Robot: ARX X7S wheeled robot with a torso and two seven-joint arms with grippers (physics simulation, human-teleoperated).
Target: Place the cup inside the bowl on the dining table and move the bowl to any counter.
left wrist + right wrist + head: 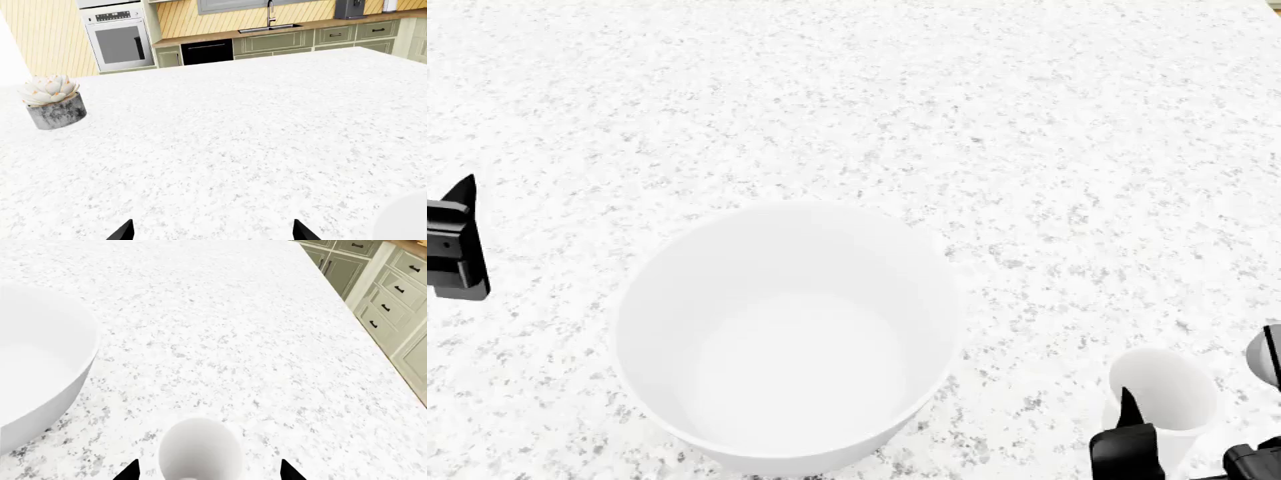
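Now I have the right gripper (208, 471) with jaws apart around the upright cup (199, 450), just beside the empty bowl (787, 340) on the dining table (1028, 130), so next I should close and lift.

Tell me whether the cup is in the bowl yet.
Not yet. The cup stands upright on the table, beside the empty bowl.

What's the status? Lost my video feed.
Right pincer open, straddling upright cup. Left pincer open, empty. Bowl empty on dining table. Nothing between cup and bowl.
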